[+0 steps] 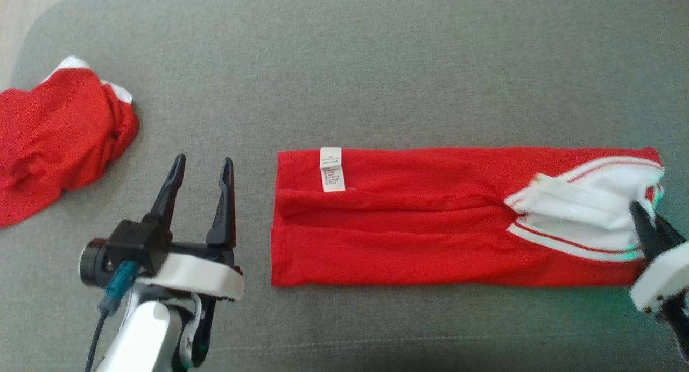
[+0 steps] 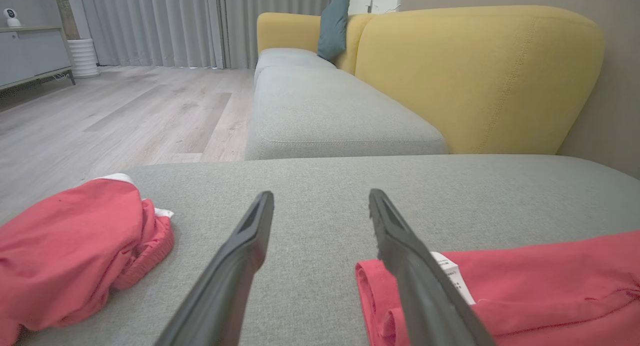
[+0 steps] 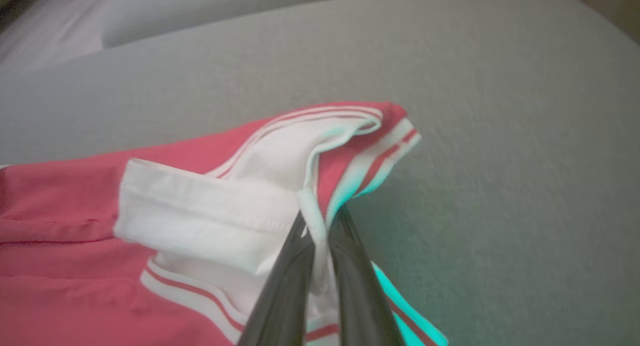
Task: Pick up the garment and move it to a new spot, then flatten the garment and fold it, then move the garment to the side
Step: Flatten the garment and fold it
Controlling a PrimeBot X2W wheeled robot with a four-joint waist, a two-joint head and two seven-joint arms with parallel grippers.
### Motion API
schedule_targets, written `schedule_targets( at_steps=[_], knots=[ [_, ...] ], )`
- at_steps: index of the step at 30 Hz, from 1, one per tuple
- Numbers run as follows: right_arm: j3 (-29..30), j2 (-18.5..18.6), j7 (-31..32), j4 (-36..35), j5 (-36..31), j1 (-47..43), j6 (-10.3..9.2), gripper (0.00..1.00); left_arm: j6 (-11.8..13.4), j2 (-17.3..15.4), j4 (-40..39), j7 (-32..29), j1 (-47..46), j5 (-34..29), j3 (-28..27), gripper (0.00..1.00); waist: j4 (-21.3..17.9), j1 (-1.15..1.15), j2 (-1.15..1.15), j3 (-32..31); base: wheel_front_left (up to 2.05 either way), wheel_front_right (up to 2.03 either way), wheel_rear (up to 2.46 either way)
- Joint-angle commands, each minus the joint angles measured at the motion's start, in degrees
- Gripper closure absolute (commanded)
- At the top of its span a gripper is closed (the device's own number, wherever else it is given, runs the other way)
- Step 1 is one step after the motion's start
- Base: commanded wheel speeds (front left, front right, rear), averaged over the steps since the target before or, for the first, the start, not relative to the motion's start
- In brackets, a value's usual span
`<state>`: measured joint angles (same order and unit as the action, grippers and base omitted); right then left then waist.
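Note:
A red garment [image 1: 409, 221] with a white collar and striped trim lies folded into a long band across the grey cushion [image 1: 344, 81], a white care label [image 1: 331, 168] near its left end. My right gripper [image 1: 643, 213] is shut on the white trim at the garment's right end; in the right wrist view the fingers [image 3: 280, 296] pinch a lifted fold of the garment [image 3: 200, 206]. My left gripper [image 1: 202, 165] stands open just left of the garment's left edge, touching nothing. In the left wrist view the garment [image 2: 525, 286] lies under the right finger [image 2: 415, 266].
A second red garment [image 1: 54, 135] lies crumpled at the cushion's left edge, also seen as a heap [image 2: 75, 246] in the left wrist view. Beyond the cushion stand a yellow sofa [image 2: 475, 75] and wooden floor [image 2: 125, 110].

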<state>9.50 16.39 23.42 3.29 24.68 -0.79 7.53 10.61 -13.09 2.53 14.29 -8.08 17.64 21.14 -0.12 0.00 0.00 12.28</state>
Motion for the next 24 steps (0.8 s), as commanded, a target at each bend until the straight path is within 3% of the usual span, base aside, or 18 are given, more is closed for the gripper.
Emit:
schedule_targets(
  at_steps=[1,6,10,12,17,24],
  knots=[
    [-2.04,1.72,0.58,-5.07,-0.42,0.86,-0.04,1.0,0.36,-0.66,-1.41,0.62,-0.46,0.1,-2.46,0.0,-0.65,0.0,0.0,-1.22,0.0,0.0,0.0],
    [-11.14,-1.6,3.86,-15.69,-2.68,4.33,-0.04,1.0,0.74,-0.48,-1.17,0.56,0.78,0.56,-2.3,0.0,-1.45,0.0,0.0,-3.82,0.0,0.0,0.0],
    [-19.15,-6.23,4.94,-16.85,-1.89,7.29,-0.04,1.0,0.75,-0.47,-1.32,0.34,1.18,0.81,-1.97,0.0,-1.04,0.0,0.0,-4.84,0.0,0.0,0.0],
    [-23.04,-9.22,4.43,-15.16,-0.57,8.65,-0.04,1.0,0.66,-0.55,-1.43,0.22,1.23,0.9,-1.8,0.0,-0.53,0.0,0.0,-4.94,0.0,0.0,0.0],
    [-29.82,-12.69,0.92,-8.63,1.95,11.41,-0.04,1.0,0.6,-0.38,-1.57,0.01,1.1,1.02,-1.32,0.0,1.1,0.0,0.0,-4.66,0.0,0.0,0.0],
    [-38.66,-13.48,-8.35,6.09,10.16,16.92,-0.04,1.0,0.17,0.6,-0.9,-0.17,-0.26,0.98,0.14,0.0,4.99,0.0,0.0,-3.36,0.0,0.0,0.0]
  ],
)
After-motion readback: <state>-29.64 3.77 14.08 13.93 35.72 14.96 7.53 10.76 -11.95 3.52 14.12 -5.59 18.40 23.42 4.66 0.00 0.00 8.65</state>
